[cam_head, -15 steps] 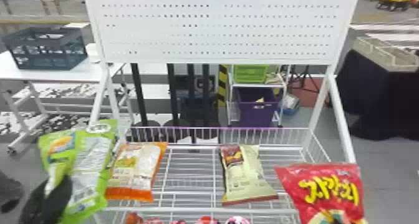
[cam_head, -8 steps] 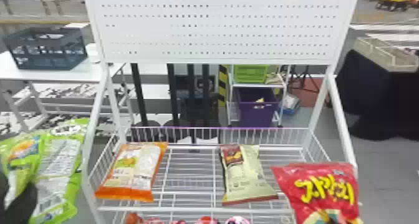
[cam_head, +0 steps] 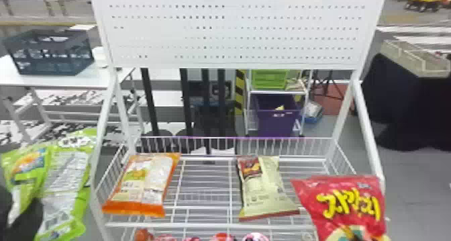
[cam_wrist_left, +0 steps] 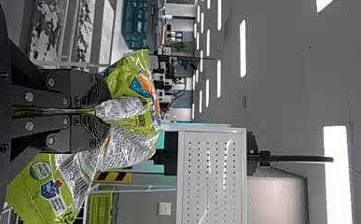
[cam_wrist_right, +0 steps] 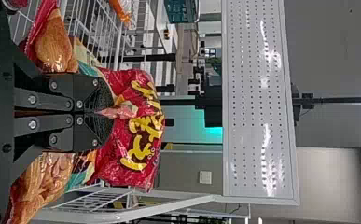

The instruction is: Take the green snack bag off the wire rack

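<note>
The left gripper [cam_wrist_left: 102, 111] is pinching the green snack bag [cam_head: 67, 176] just left of the wire rack [cam_head: 201, 225], and should be keeping its loose ends wide of the left post [cam_head: 107, 106], while the right gripper [cam_wrist_right: 108, 112] is grasping a red snack bag [cam_head: 352, 220] near right.

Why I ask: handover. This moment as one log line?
left gripper: shut on glossy green snack bag, off white wire rack | right gripper: shut on glossy red snack bag

L gripper [cam_head: 19, 211] pinching grn snack bag [cam_wrist_left: 130, 145], wht pegboard [cam_wrist_left: 213, 175], ceiling lts [cam_wrist_left: 243, 49]
</note>
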Controlling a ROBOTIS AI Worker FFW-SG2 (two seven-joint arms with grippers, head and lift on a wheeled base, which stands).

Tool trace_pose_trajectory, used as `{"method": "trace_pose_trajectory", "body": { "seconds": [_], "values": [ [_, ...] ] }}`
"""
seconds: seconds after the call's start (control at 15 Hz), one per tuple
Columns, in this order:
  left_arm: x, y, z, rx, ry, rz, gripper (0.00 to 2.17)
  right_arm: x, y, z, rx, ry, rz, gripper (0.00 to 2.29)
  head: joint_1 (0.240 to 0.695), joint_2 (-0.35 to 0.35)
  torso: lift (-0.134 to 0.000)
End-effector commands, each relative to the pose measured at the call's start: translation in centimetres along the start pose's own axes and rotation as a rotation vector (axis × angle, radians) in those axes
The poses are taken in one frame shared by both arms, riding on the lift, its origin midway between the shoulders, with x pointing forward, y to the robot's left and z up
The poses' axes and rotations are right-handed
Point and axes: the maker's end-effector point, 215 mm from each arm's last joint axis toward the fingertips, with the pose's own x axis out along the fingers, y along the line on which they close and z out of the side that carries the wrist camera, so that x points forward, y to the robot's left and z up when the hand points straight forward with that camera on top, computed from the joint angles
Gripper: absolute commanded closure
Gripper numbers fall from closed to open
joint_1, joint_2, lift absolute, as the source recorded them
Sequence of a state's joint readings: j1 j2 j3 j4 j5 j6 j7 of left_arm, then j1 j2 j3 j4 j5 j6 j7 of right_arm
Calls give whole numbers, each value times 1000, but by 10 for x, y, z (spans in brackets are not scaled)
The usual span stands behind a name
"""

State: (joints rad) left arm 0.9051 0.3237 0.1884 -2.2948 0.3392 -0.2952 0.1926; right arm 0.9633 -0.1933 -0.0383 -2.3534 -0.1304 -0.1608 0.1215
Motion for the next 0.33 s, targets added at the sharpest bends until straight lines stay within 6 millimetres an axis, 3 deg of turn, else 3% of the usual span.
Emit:
{"method": "trace_pose_trajectory", "body": {
  "seconds": [0.0,0.27],
  "values": [
    [0,-1,0,-1,-2,-1,2013,0,0,2,0,-4,0,2233,499,0,0],
    [0,-2,0,-1,-3,-2,2013,-2,0,4,-1,-7,-1,2233,499,0,0]
  ]
}}
